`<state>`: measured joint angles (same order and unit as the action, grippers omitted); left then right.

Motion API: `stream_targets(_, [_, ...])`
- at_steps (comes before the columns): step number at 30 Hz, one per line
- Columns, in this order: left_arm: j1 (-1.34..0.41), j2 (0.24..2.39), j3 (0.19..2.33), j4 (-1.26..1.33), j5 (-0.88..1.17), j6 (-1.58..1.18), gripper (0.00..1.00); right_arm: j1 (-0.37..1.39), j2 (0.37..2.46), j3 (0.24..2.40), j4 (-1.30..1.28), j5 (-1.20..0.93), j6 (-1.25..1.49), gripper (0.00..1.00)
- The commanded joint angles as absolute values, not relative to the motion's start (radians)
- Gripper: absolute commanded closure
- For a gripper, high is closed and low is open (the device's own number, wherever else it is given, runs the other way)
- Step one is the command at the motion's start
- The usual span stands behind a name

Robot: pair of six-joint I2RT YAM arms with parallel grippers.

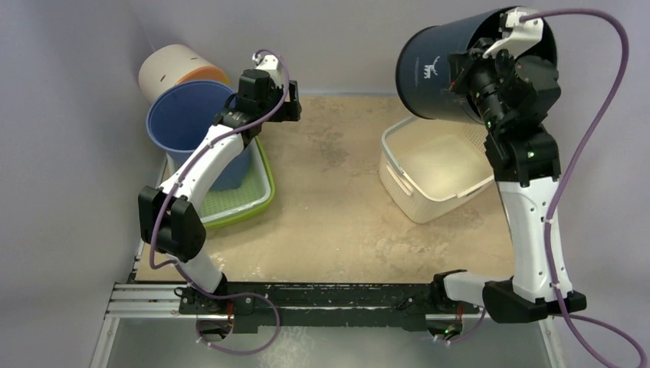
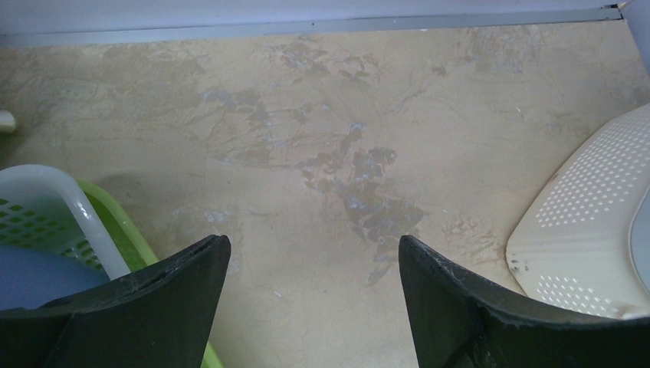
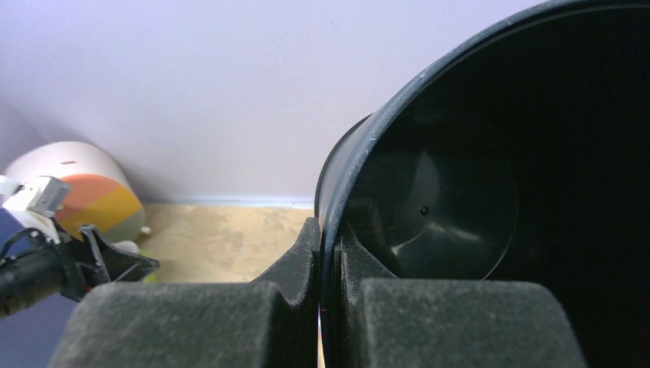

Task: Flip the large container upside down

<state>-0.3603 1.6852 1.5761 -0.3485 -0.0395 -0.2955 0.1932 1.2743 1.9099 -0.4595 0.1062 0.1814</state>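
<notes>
The right arm (image 1: 529, 207) stood tall from its base at the near right corner of the table (image 1: 337, 222) and reached up high over the far right part. Its wrist was bent over at the top. The right gripper (image 1: 469, 65) (image 3: 328, 238) was pinched tight on the rim of the large container (image 1: 429, 73) (image 3: 460, 192), with one finger on the outside of the wall and one finger inside. The large container was dark blue and it was up in the air, not touching the table. It was tipped onto its side, with its open mouth facing the right edge and its flat bottom facing the middle. It hung above the far end of a white basket (image 1: 398, 176) (image 2: 590, 222), which sat on the right half of the table. The left arm (image 1: 203, 165) was folded, with its elbow low by the left edge and its hand stretched toward the far left part. The left gripper (image 1: 293, 103) (image 2: 314, 245) had its two fingers (image 2: 184, 284) spread wide apart with nothing between them, above bare table. Just beside it was a green tray (image 1: 264, 180) (image 2: 115, 207) with a blue tub (image 1: 188, 115) in it. A white and orange pot (image 1: 172, 65) (image 3: 84, 184) lay in the far left corner
</notes>
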Motion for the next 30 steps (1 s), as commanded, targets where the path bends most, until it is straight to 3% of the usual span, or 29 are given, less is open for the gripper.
stream_targets(1, [-0.351, 1.615, 1.595, -0.316, -0.071, -0.299, 0.2, 0.193, 1.179, 1.799, 0.148, -0.059, 0.202, 1.0])
stream_targets(24, [-0.352, 1.443, 1.511, -0.248, -0.234, -0.366, 0.21, 0.193, 1.61, 1.689, 0.698, -0.649, 0.669, 1.0])
stream_targets(30, [-0.353, 1.433, 1.512, -0.252, -0.244, -0.362, 0.21, 0.192, 1.778, 1.767, 0.792, -0.773, 0.806, 1.0])
